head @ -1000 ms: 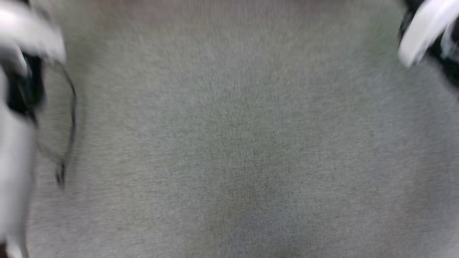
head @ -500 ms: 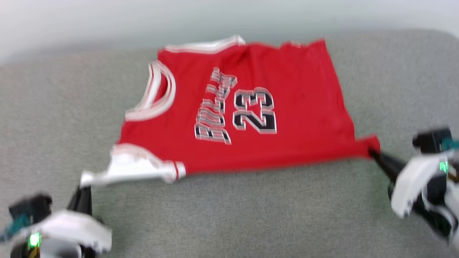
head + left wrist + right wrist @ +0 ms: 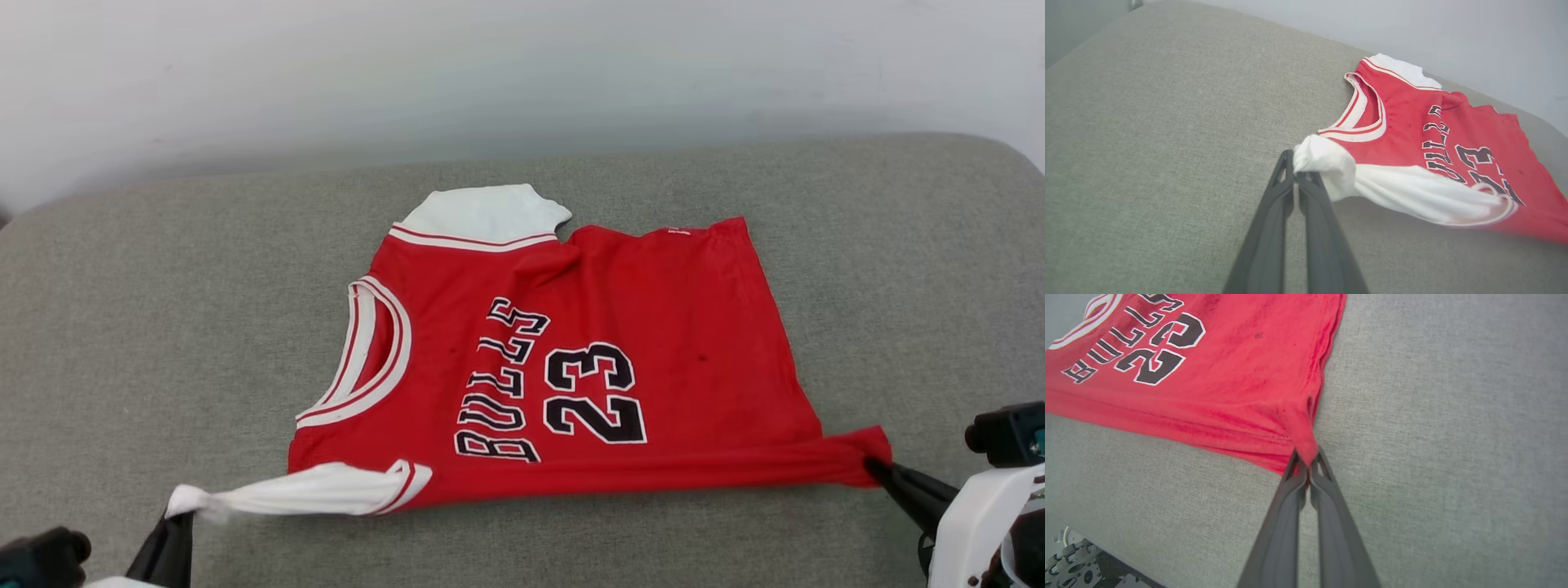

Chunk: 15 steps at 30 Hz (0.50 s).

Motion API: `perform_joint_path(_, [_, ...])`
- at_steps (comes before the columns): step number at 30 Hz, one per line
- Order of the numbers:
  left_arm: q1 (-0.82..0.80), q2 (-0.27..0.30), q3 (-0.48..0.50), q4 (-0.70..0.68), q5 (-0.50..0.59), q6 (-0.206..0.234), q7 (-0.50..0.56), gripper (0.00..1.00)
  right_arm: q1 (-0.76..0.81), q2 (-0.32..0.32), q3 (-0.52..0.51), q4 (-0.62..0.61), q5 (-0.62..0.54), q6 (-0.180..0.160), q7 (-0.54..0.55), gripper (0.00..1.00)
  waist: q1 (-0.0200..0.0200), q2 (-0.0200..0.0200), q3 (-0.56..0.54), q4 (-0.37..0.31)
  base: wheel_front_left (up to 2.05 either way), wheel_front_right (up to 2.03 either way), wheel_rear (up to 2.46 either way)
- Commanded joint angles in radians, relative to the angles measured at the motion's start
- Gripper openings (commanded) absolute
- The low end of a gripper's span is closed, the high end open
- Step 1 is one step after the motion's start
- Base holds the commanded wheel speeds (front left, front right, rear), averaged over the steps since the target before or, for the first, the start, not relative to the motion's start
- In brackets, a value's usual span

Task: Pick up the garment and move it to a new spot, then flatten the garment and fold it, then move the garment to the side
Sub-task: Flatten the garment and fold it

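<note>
Head view: grey woven cushion, pale wall behind. Garment flat, print up; left tool pinching white sleeve, right tool pinching red hem corner.

L claw & R claw: 2 long dk-grey fingers, white shells.

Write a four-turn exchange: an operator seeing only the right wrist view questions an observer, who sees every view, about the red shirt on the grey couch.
Operator: What is pulling the shirt at its other end?
Observer: The left end effector, shut on the tip of the near white sleeve and stretching it sideways.
Operator: And the other sleeve?
Observer: The far sleeve lies on the couch, held by nothing.
</note>
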Motion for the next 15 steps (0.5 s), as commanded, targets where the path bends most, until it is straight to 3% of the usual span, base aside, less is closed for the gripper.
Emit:
perform_joint_path(1, [-0.009,0.016,0.015,-0.007,0.01,0.018,0.004,0.0,0.016,0.0,-0.037,-0.009,-0.023,-0.012,0.018,0.0,0.0004,-0.0001,0.003,-0.001,0.0,0.0,0.0])
perform_joint_path(7, [-0.153,0.029,-0.035,-0.001,0.019,-0.03,0.046,0.0,-0.005,0.114,-0.166,-0.11,-0.122,-0.008,0.145,0.0,0.0004,-0.0001,0.058,0.0,0.0,0.0,0.0])
perform_joint_path(15, [-0.401,-0.007,-0.108,0.153,0.024,-0.116,0.063,0.0,-0.161,0.19,-0.162,-0.078,-0.186,-0.007,0.208,0.0,0.0004,-0.0001,0.174,-0.007,0.0,0.0,0.0])
